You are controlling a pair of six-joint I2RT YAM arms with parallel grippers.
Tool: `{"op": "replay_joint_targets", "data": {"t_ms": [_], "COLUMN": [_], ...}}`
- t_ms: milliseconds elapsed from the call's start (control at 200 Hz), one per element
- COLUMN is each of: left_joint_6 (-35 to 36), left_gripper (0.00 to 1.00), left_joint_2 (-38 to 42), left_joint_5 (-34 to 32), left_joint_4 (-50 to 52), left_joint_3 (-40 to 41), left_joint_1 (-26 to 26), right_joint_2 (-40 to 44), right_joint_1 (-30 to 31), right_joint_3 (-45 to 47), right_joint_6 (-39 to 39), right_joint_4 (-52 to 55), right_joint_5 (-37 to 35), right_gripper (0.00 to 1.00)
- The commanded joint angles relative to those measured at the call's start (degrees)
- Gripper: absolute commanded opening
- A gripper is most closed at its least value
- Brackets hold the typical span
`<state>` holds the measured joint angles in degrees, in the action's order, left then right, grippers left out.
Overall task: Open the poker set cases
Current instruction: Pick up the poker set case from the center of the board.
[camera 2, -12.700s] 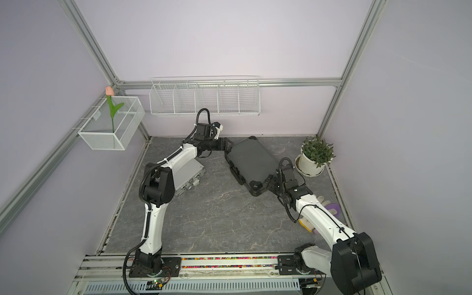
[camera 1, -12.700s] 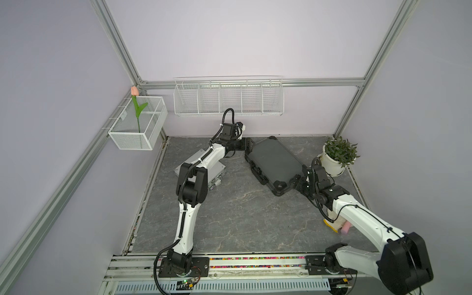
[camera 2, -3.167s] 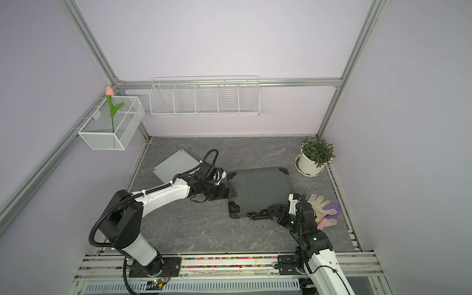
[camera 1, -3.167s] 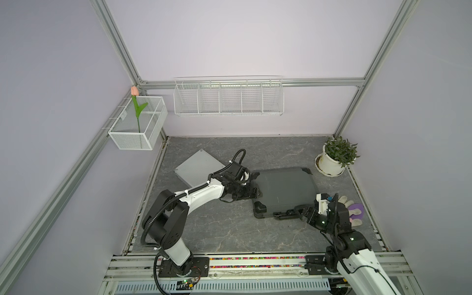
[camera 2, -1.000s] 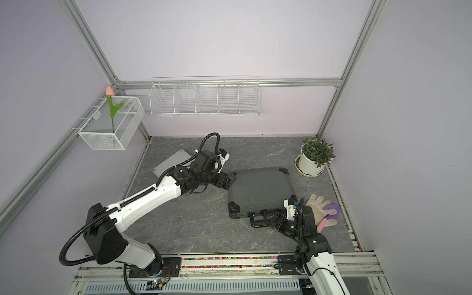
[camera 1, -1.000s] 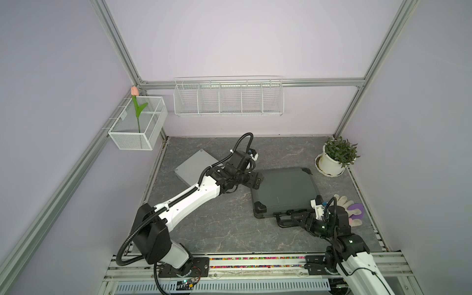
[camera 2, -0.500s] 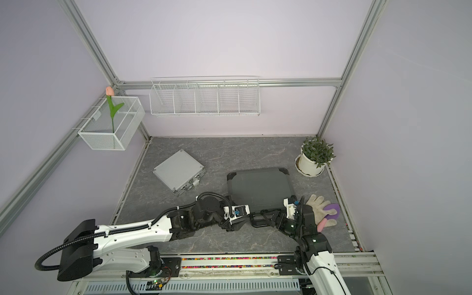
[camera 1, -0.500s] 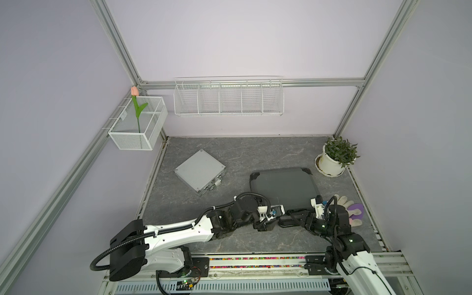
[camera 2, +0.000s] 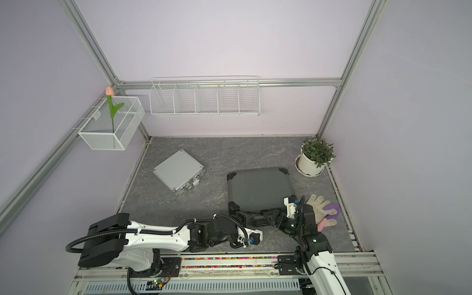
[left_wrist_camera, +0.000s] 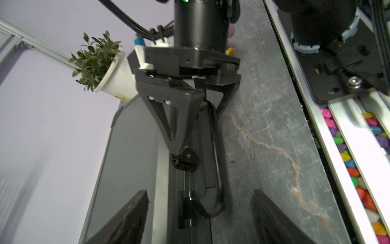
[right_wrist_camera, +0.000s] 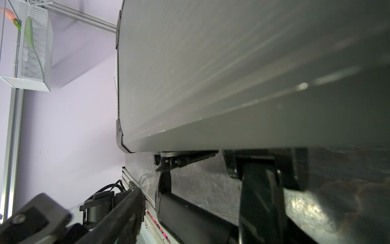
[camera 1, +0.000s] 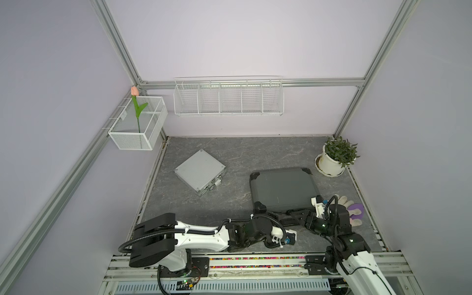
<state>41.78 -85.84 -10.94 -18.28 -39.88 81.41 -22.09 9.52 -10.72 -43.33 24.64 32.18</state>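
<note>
Before the dark case, left claw and right claw gape, tips obscured.

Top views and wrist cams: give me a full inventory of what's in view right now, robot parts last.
silver ribbed aluminium case: one, silver, shut, left-centre of tabletop
dark grey plastic case: one, black corners, shut, lying flat, front right
potted plant: one, green in a white pot, back right corner
cream work glove: one, right edge, beside the dark case
purple object: one, touching the glove; unidentifiable
white wire rack: one, back wall
white mesh basket: one, left rail, holding a pink tulip
grey stone-look tabletop: one
left gripper: one, black, open, at the dark case's near edge
right gripper: one, black, open, same edge
</note>
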Motion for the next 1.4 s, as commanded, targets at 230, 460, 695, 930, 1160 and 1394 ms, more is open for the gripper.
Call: {"op": "replay_joint_targets", "data": {"t_ms": [230,460,695,930,1160,1394], "left_joint_6": [-2.28,-4.74,-4.52,-4.44,-2.68,-0.79], "left_gripper": [0.73,0.66,0.57,0.44,0.36,0.15], "left_joint_2": [-8.12,-13.51,-17.12,-19.31,-21.59,-22.35], "left_joint_5": [-4.72,-6.55,-10.50,-11.08,-13.05,-14.62], "left_joint_4": [-4.44,-8.92,-14.18,-13.80,-15.63,-16.07], "left_joint_3": [-4.49,-5.98,-5.53,-6.23,-6.18,-6.44], "left_joint_1": [0.15,0.11,0.11,0.13,0.14,0.14], "right_joint_2": [1.88,1.65,2.10,2.22,2.30,2.57], "right_joint_1": [0.15,0.15,0.15,0.15,0.06,0.06], "right_joint_3": [-0.97,-0.71,-0.62,-0.62,-0.85,-1.36], "right_joint_6": [-0.79,-0.80,-1.10,-1.15,-1.41,-1.15], "right_joint_4": [0.23,0.16,0.20,0.10,0.12,1.06], "right_joint_5": [-0.63,-0.58,-0.31,-0.35,-0.37,-0.60], "right_gripper": [0.82,0.82,0.82,0.82,0.82,0.83]}}
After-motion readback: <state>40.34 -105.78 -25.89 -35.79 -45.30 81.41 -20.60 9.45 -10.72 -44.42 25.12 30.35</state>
